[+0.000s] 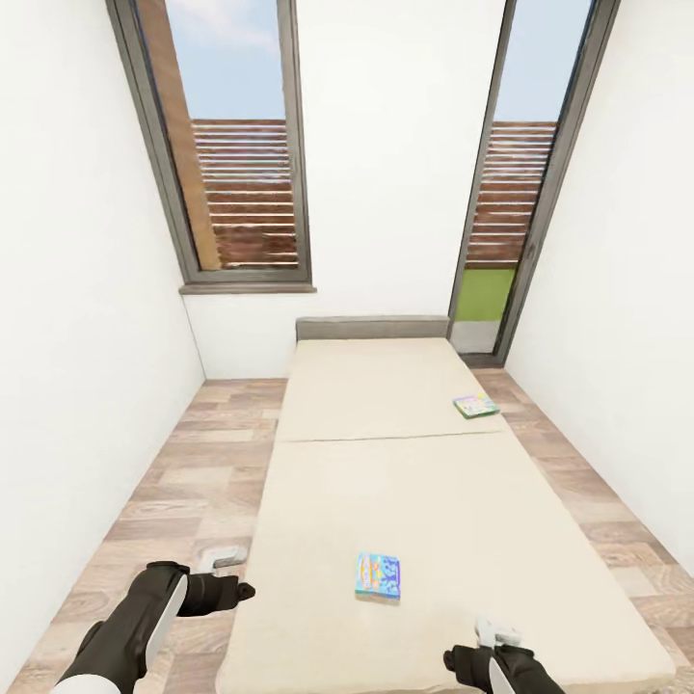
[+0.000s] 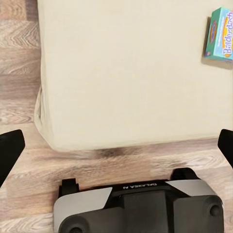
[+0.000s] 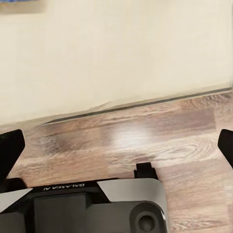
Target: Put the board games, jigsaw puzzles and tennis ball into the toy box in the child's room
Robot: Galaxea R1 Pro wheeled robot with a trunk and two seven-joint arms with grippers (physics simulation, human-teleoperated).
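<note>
With both my left claw (image 1: pixel 228 557) and right claw (image 1: pixel 497 633) spread empty, I judge the near game box (image 1: pixel 378 575) on the bed (image 1: pixel 386 482) light, stiff, slick: pinch across its thin edges.

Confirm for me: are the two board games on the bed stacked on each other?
No: the head view shows the near board game lying toward the foot of the bed and the far board game apart, by its right edge.

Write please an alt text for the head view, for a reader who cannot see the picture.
A beige bed runs away from the robot to a white wall with two tall windows; two board games lie on it, the blue one near, the green one far at the bed's right edge. The left gripper and right gripper hang at the near end.
</note>
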